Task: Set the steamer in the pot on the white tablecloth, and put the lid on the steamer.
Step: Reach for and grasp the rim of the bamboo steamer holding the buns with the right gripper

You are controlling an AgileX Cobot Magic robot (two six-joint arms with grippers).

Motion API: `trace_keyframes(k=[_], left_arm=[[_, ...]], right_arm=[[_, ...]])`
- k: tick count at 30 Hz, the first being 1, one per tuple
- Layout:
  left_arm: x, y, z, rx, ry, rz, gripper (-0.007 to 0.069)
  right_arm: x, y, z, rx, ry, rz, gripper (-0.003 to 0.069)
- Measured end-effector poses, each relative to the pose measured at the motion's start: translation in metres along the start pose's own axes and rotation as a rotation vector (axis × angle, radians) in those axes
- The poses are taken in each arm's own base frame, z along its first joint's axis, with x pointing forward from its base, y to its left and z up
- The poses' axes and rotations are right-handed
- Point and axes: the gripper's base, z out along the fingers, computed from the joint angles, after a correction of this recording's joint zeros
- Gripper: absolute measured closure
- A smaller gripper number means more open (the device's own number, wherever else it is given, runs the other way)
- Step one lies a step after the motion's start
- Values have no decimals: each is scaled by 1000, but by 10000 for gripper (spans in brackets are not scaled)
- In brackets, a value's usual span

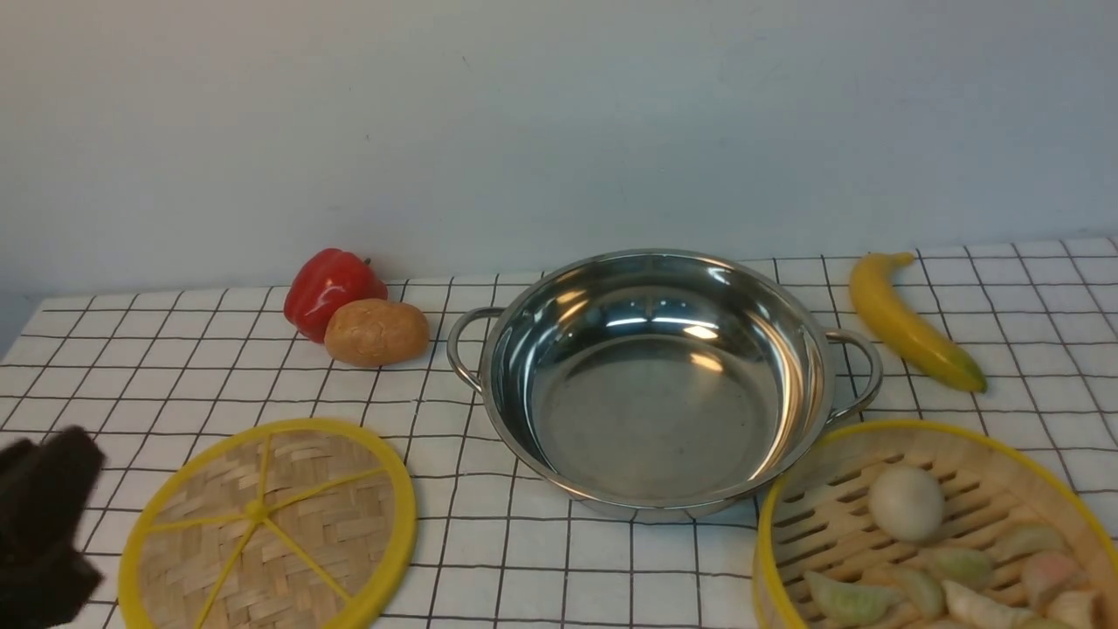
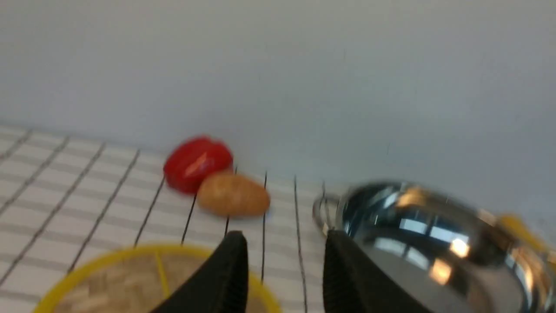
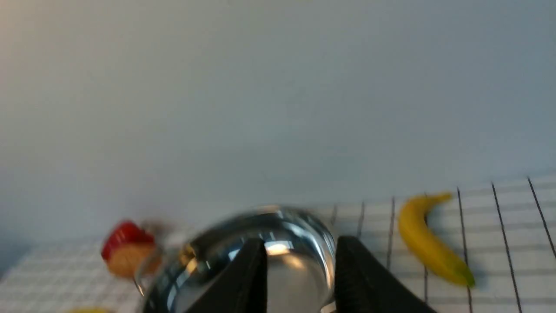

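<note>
The pot stands empty in the middle of the white tablecloth. The lid lies flat at the near left. The steamer sits at the near right, touching the pot's side, with a white bun and several dumplings in it. My left gripper is open and empty, to the left of the lid; it shows dark at the left edge of the front view. My right gripper is open and empty, facing the pot; the front view does not show it.
A red pepper and a potato lie at the back left of the pot. A banana lies at the back right. A plain wall closes the far edge of the table.
</note>
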Motion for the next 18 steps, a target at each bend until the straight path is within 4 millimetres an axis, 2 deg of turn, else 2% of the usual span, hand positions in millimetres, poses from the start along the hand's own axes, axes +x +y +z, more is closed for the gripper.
trace_keyframes(k=[1, 3, 7, 12, 14, 18], left_arm=[[2, 1, 12, -10, 115, 23, 382], [6, 3, 26, -22, 240, 61, 382], [8, 11, 59, -51, 512, 153, 382], [5, 14, 80, -57, 670, 185, 382], [5, 16, 93, -60, 741, 193, 382], [6, 19, 104, -66, 782, 197, 382]], right_arm=[[-5, -2, 10, 26, 76, -22, 416], [-8, -6, 24, 67, 187, -55, 416], [-5, -25, 50, 200, 403, -128, 416], [3, -46, 73, 345, 558, -128, 416], [11, -61, 92, 424, 664, -131, 416], [24, -74, 117, 454, 775, -96, 416]])
